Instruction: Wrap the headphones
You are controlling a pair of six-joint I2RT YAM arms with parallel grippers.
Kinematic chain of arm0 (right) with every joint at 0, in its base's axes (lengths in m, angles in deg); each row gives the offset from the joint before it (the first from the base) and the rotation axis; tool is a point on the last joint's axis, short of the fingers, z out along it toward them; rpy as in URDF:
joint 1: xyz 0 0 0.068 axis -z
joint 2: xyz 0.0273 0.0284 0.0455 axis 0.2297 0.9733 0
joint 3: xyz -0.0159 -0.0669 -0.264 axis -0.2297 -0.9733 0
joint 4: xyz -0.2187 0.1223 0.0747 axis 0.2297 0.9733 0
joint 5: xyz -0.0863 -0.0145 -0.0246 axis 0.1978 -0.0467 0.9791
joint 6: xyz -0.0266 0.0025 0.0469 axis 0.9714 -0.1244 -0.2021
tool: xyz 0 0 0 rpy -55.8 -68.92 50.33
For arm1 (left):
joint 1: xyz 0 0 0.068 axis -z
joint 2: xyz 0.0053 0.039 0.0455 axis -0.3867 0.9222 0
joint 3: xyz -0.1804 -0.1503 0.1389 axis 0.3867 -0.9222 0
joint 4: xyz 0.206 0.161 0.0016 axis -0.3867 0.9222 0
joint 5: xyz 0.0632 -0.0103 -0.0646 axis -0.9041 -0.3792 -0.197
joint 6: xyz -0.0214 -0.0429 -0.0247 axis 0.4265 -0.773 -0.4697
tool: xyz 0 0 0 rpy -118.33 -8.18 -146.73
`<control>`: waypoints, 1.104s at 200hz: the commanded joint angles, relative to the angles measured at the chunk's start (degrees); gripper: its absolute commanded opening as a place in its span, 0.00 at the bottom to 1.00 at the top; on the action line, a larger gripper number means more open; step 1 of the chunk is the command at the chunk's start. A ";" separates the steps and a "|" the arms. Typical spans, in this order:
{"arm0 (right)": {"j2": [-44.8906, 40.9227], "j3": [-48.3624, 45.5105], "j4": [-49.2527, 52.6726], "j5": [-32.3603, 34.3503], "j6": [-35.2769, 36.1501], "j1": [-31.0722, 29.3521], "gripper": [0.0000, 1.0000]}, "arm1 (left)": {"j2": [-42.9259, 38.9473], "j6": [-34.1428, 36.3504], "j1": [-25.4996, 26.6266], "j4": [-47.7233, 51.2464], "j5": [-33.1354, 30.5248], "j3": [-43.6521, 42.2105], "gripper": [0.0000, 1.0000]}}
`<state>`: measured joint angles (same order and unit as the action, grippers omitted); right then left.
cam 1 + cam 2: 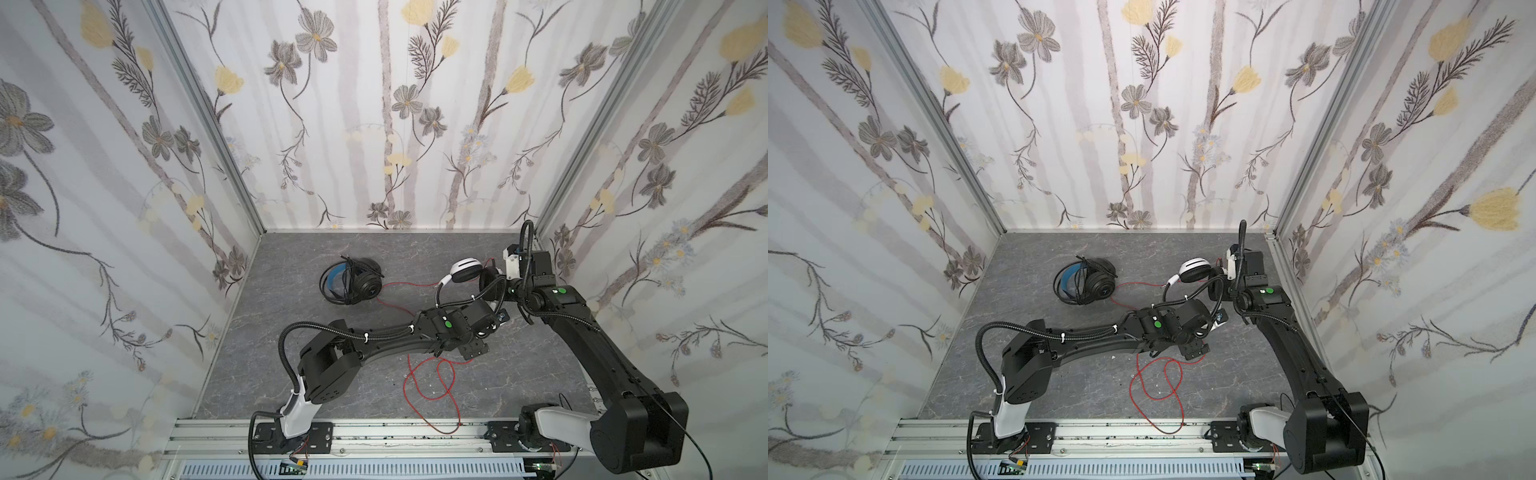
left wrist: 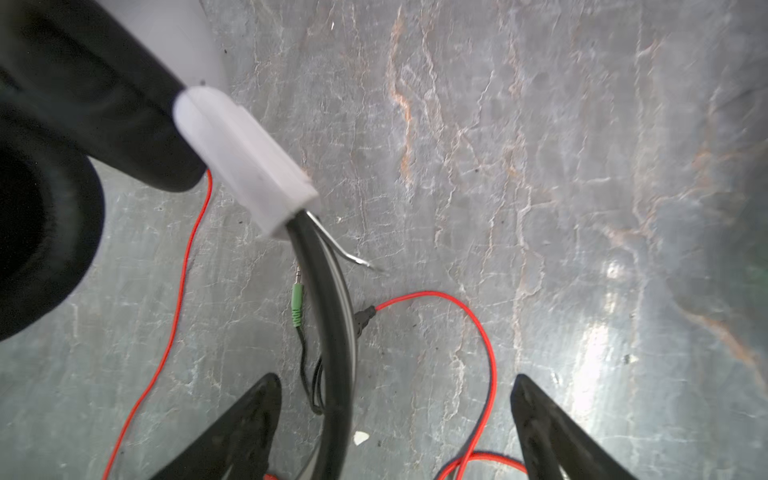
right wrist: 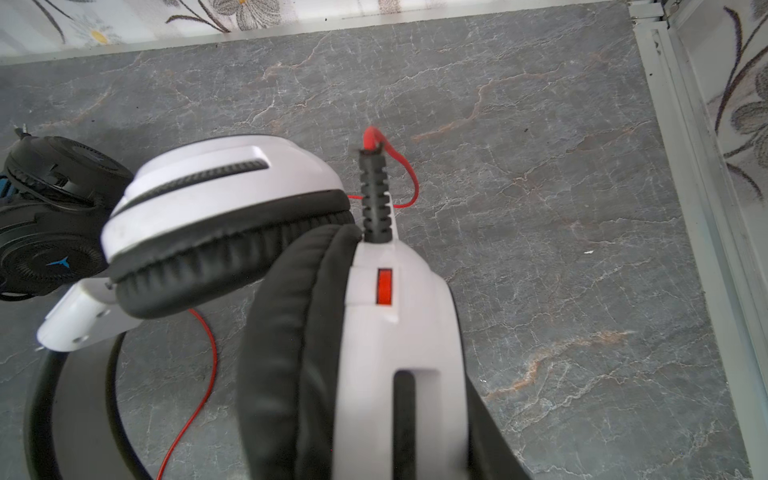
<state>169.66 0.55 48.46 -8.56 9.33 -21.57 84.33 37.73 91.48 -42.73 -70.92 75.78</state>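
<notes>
The white headphones [image 1: 465, 269] [image 1: 1194, 269] hang lifted at the back right, and my right gripper [image 1: 496, 276] is shut on one white earcup [image 3: 399, 332] with its black earpad. Their black headband [image 2: 337, 365] runs between the spread fingers [image 2: 249, 424] of my open left gripper [image 2: 395, 419], nearer one finger and touched by neither. The red cable [image 1: 432, 382] [image 2: 486, 345] trails in loops over the floor toward the front rail. A green jack plug [image 2: 296, 299] lies beside the headband. The black headphones [image 1: 353, 282] [image 1: 1086, 282] lie on the floor at the back left, bound round with their black cable.
The grey marble floor [image 1: 291, 374] is boxed in by flowered walls on three sides. A metal corner post [image 3: 681, 166] stands close to the right gripper. An aluminium rail [image 1: 395, 436] runs along the front; the red cable's loop reaches it.
</notes>
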 commanded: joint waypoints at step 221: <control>1.09 22.42 4.92 4.84 8.14 -1.86 1.00 | -6.06 -13.29 -6.31 12.91 41.16 15.32 0.00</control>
<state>169.26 19.04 52.83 -10.92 13.29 -22.07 78.98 31.24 85.56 -32.32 -41.76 88.85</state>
